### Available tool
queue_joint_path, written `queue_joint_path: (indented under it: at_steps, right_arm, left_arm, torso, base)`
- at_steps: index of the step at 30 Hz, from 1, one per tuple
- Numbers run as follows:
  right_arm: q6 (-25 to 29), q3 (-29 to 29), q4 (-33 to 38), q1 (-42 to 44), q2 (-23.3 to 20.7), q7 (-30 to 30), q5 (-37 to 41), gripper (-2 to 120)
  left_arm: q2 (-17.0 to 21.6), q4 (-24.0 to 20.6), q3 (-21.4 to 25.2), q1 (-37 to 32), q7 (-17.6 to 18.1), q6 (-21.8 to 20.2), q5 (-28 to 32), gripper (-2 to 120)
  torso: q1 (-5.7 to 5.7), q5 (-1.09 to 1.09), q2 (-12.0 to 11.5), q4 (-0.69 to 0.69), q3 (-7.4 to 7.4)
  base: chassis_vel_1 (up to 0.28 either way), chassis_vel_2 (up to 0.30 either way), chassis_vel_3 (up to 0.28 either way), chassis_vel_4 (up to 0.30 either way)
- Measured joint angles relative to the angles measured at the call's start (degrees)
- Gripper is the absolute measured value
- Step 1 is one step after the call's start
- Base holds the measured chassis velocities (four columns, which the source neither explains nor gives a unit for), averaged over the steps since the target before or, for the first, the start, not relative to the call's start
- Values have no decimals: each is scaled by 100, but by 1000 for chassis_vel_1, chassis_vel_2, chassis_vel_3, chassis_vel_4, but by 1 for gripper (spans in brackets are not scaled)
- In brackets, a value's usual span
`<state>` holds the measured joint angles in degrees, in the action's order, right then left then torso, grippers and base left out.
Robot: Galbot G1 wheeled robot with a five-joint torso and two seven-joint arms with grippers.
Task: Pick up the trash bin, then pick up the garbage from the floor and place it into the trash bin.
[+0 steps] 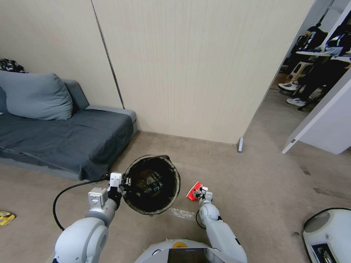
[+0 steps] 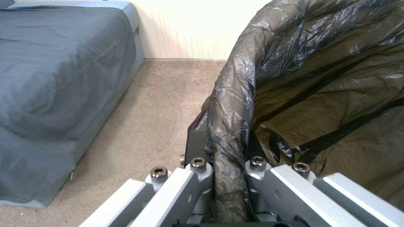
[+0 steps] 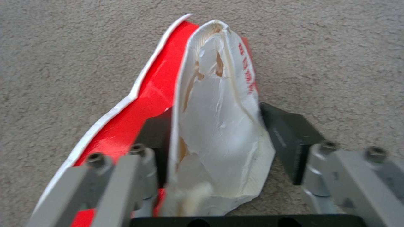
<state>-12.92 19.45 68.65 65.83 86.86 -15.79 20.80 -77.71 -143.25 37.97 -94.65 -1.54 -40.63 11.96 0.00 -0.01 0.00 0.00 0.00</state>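
Two grippers at work: the left gripper on the bin's rim, the right gripper low over the carpet.
Left gripper: clenched on the rim of the trash bin; in the left wrist view its fingers pinch the folded dark liner bag, one finger outside the rim, the other inside.
Trash bin: held in front of the robot, mouth facing the head camera, with some litter lying in the bottom; its near edge is beside the left wrist, its far edge close to the wrapper.
Right gripper: grasping the red-and-white wrapper; in the right wrist view the crumpled white part stands between the two dark pads, and the red sheet spreads out past one side.
Wrapper's place: just right of the bin; whether it touches the carpet cannot be told.
Other garbage: a yellow wrapper lies on the floor at the far left, well apart from both arms.
Left edge: a grey sofa borders the carpet; its corner is near the bin, with a strip of bare carpet between.
Ahead: a beige wall closes off the floor beyond the bin.
Right side: open carpet runs toward a doorway, with a white panel at its edge.
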Motion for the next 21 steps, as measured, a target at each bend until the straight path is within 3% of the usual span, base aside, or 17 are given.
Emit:
queue_joint_path:
  at_steps: [2,3,10,13,21]
  right_arm:
    - [4,1,-4,0,-1,0,-3,47]
    - [14,1,-7,3,0,0,-10,37]
    - [23,-6,20,17,43,-18,-81,18]
    - [40,-19,56,31,63,-23,-163,3]
    - [127,-18,165,72,49,-18,-456,0]
  left_arm:
    - [3,0,1,2,-1,0,0,1]
    - [9,0,3,12,-2,1,0,1]
    - [16,11,1,47,-4,4,3,1]
    - [17,24,9,52,-8,7,11,1]
    - [24,38,21,74,-15,15,29,1]
  torso:
    - [0,0,0,0,0]
    - [0,0,0,-1,0]
    - [0,-1,0,-3,0]
    - [0,1,0,0,0]
    - [0,2,0,0,1]
  base:
    - [0,0,0,0]
    - [0,0,0,0]
    - [0,0,0,0]
    - [0,0,0,0]
    - [0,0,0,0]
